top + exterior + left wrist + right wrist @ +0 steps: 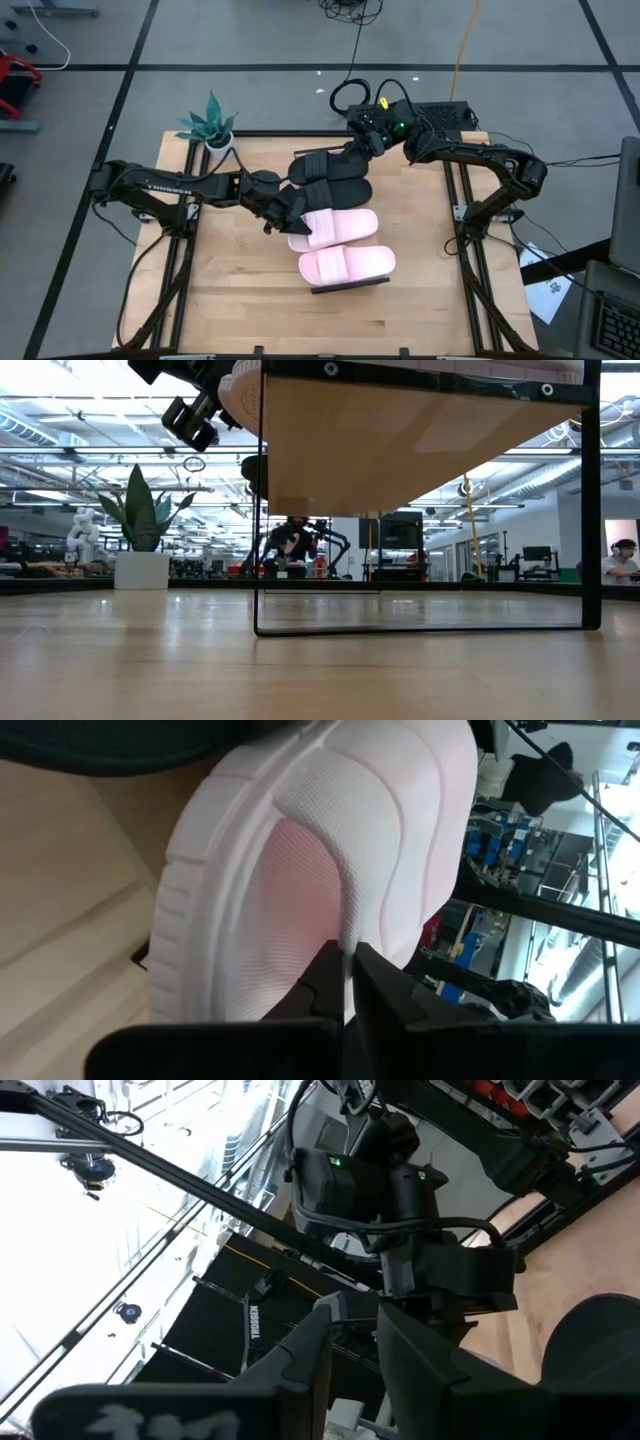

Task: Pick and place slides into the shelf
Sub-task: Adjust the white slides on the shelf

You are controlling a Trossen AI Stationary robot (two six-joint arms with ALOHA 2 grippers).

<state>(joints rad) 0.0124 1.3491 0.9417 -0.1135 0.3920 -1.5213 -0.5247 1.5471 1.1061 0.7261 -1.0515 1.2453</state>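
slides on the shelf: four counted, left arm at the third

i count four slides, two black and two pink, all lying in a row over the shelf (350, 287) in the high view. from the 12 o'clock end: black slide (322, 166), second black slide (338, 192), pink slide (335, 226), second pink slide (347, 264) at the 6 o'clock end.

left gripper (296, 227): at the 9 o'clock end of the first pink slide, fingers pinched together on its raised edge; the left wrist view shows the pink strap (320, 870) right at the fingertips (330, 985). i judge this to be the placing of that slide, not yet let go.

right gripper (357, 148): over the 3 o'clock end of the far black slide. its jaws are parted and hold nothing.

one potted plant (213, 125) at 10 o'clock.

next move, as i judge it: part the left fingers, lift clear without dragging the slide off the slats.
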